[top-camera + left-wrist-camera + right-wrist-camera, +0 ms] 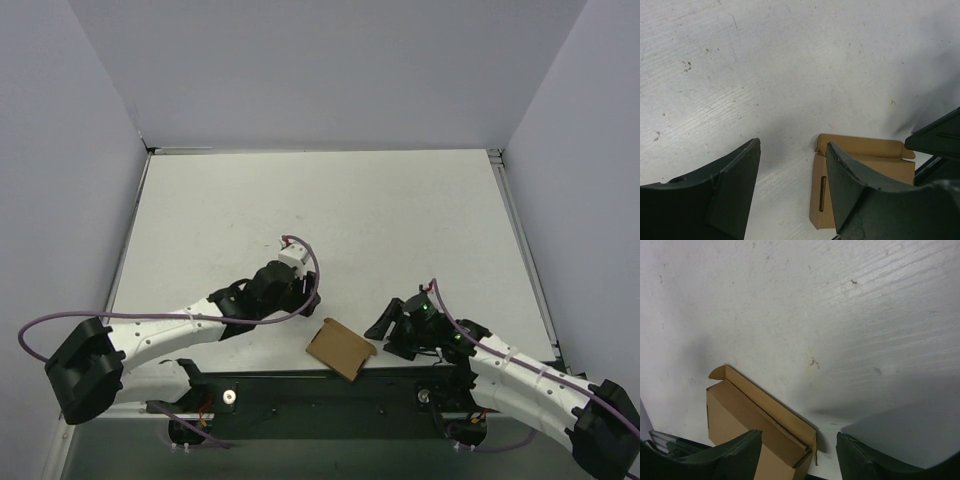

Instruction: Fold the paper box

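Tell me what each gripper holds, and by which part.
Nothing is held. The left gripper and right gripper are open and empty; the paper box lies outside both.

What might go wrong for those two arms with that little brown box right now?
The paper box lies at the near edge of the table, by the black base plate; a nudge might slide it off. Its long flap is not tucked in, and the open right tool beside it might crease it. The open left tool is close too, so the two might bump.

paper box (pixel 341 348) near front edge, open table (pixel 330 205) beyond it
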`<action>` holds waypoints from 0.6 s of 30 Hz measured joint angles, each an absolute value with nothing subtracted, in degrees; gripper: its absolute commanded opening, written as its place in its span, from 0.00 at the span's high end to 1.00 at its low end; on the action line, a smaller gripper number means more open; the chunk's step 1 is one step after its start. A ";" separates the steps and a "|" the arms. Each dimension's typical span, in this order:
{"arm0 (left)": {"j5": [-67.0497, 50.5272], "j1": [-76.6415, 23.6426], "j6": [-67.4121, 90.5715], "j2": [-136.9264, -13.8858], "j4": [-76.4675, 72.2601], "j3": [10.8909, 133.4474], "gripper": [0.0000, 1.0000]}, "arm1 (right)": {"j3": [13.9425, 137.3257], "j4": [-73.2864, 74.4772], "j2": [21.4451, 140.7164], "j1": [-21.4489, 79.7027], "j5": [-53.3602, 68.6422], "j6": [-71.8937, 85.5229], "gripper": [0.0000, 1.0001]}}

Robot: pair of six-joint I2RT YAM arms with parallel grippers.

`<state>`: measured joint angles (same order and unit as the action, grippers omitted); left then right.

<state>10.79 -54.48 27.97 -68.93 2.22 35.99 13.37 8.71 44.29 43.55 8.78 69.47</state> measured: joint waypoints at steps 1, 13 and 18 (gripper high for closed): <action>9.65 -53.71 28.23 -68.38 2.92 35.97 0.34 | 13.06 7.77 44.56 43.99 8.78 70.50 0.42; -1.69 -46.15 28.12 -63.29 13.93 39.16 0.33 | 9.91 11.38 37.47 51.31 5.96 84.25 0.55; -6.72 -39.38 24.25 -62.30 20.08 45.93 0.32 | 8.86 14.76 33.41 52.99 3.57 89.41 0.63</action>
